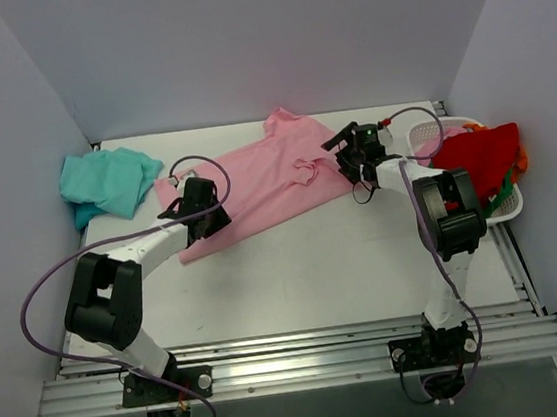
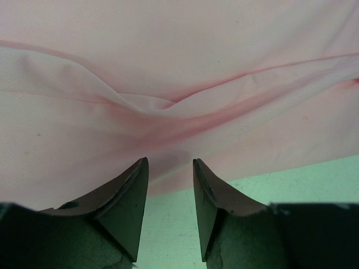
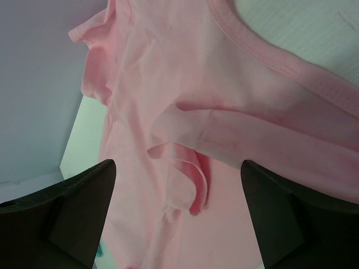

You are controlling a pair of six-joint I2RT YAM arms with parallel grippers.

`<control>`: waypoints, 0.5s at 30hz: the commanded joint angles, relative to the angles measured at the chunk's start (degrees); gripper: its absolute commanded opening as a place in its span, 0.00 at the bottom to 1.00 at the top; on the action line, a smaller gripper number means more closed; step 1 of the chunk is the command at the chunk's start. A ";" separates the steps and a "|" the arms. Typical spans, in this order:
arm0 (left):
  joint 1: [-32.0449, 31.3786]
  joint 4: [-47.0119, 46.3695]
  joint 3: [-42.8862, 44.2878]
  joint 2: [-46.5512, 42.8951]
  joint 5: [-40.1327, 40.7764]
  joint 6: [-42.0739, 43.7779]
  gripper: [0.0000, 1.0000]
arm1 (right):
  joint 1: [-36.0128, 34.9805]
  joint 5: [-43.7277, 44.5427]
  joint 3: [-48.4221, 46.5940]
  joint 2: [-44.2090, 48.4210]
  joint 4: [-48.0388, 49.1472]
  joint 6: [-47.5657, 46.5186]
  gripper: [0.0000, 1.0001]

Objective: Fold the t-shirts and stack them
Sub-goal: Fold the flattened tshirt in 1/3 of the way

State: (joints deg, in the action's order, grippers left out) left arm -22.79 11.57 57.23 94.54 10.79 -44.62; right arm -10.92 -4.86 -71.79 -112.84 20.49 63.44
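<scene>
A light pink t-shirt lies spread across the middle of the table, creased, with a sleeve flipped up near its right side. A teal t-shirt lies crumpled at the far left. My left gripper sits at the pink shirt's near-left hem; in the left wrist view the fingers stand apart with bare table between them and the hem just ahead. My right gripper hovers at the shirt's right edge, wide open over the folded sleeve, holding nothing.
A white plastic basket at the right edge holds red, green and orange garments. Grey walls close in the back and both sides. The aluminium rail runs along the near edge.
</scene>
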 commanded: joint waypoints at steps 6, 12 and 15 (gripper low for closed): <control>0.90 -1.64 -0.37 0.29 0.20 1.20 0.46 | 0.37 2.40 -1.25 -2.74 -2.65 2.21 0.87; 1.08 -2.43 -0.37 1.43 -0.24 1.29 0.46 | 0.72 2.40 0.15 -1.08 -2.39 2.56 0.86; 1.08 -2.52 -0.28 1.78 -0.50 1.38 0.45 | 0.90 1.44 1.38 0.59 -2.12 2.74 0.85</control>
State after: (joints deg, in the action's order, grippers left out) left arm -22.02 11.33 57.21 95.94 10.70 -44.27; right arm -10.50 -3.95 -71.77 -116.09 18.50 65.56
